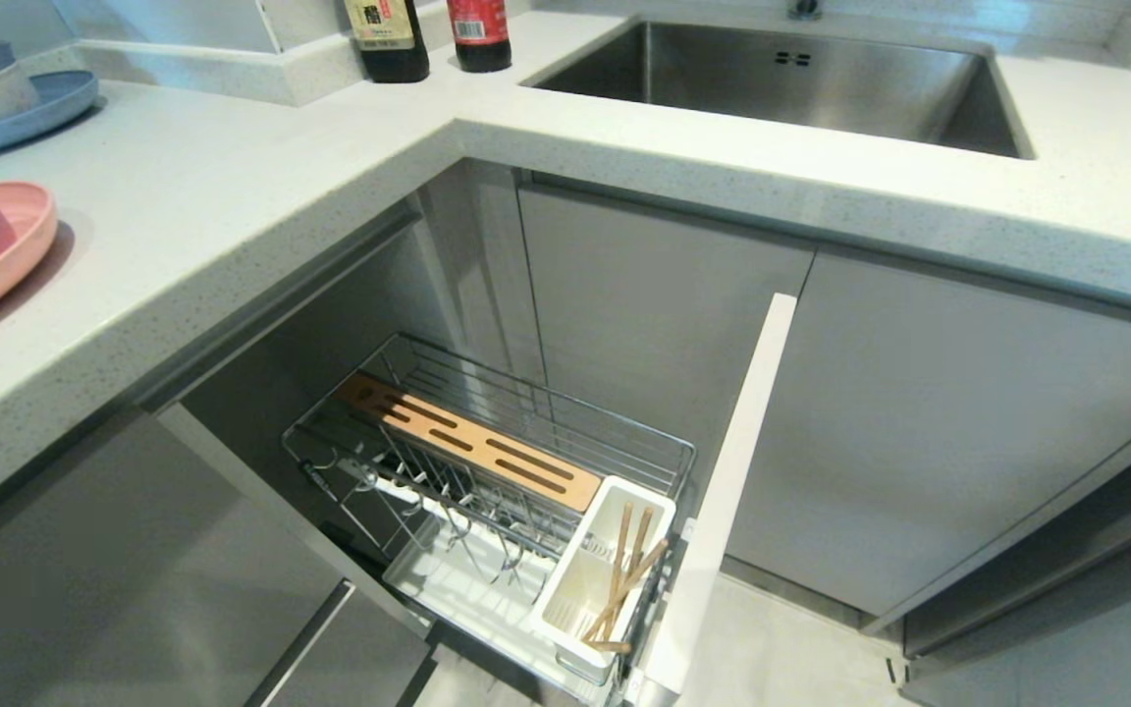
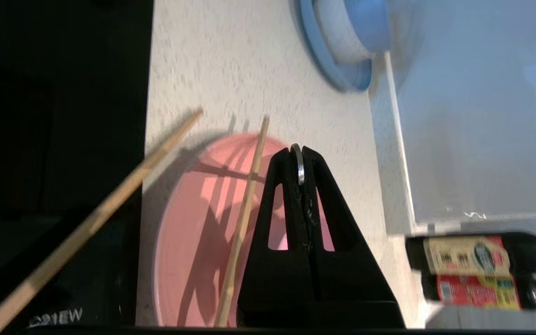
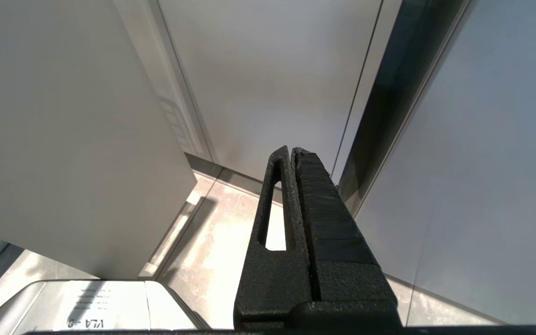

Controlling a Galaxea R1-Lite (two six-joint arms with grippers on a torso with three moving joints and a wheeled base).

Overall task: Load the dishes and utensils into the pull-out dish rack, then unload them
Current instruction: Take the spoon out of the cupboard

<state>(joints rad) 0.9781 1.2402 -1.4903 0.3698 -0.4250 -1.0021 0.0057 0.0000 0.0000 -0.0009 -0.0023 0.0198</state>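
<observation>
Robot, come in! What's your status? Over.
Left tool shut on spoon, over pink plate. Right tool shut, parked. Chopsticks in rack cup. No blocker seen.

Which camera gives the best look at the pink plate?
The left wrist view: the pink plate fills the middle of the picture, seen from above on the white counter, partly behind the left claw. The head view catches only its rim at the left edge. The right wrist view shows none of it.

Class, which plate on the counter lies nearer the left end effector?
The pink plate, just beyond the left end effector gripping the spoon; the blue plate, holding bowls, lies farther.
</observation>
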